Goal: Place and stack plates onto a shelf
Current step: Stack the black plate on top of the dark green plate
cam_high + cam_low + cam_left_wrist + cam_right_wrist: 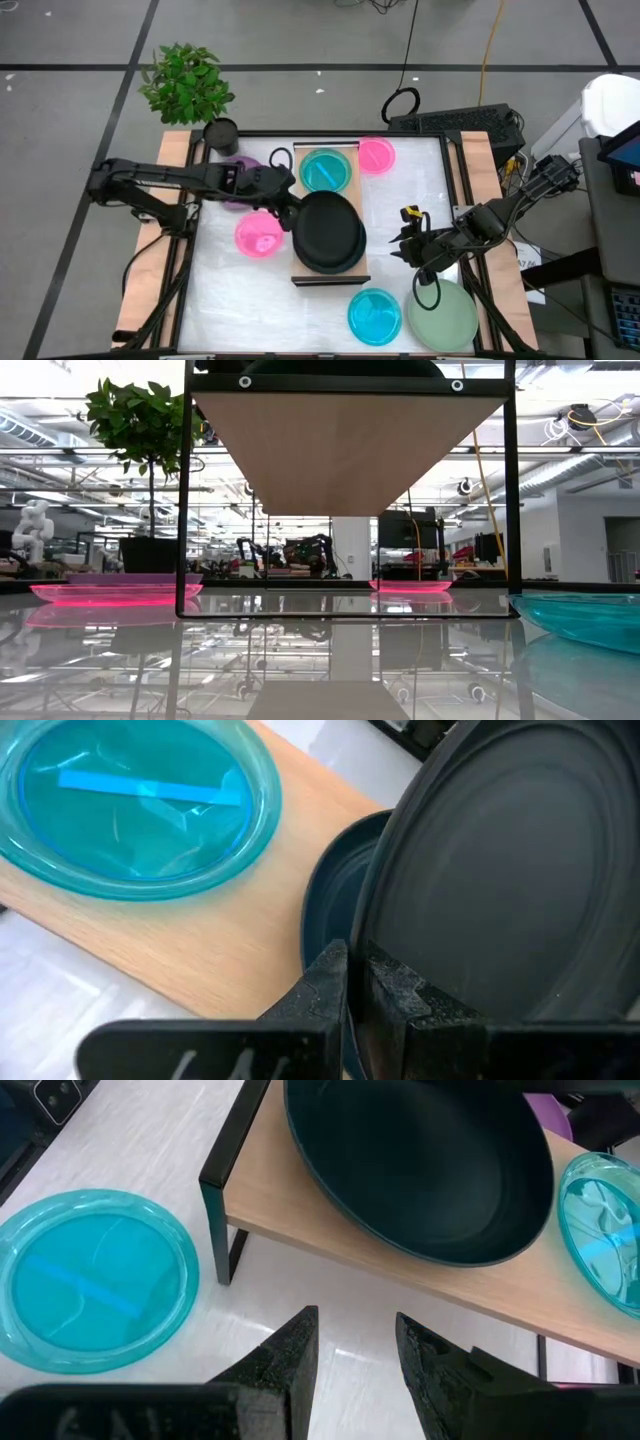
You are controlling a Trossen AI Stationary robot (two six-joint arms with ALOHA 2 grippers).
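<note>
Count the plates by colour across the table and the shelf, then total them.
Pink plates: 2
Cyan plates: 2
Purple plate: 1
Black plate: 1
Dark teal plate: 1
Sage-green plate: 1
Total: 8

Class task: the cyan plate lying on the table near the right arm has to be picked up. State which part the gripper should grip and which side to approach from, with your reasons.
Grip the raised rim of the cyan plate. It lies flat, so only the thin edge fits between two fingers. The right gripper, open, probably does best coming from above on its own side, at the edge away from the shelf.
</note>
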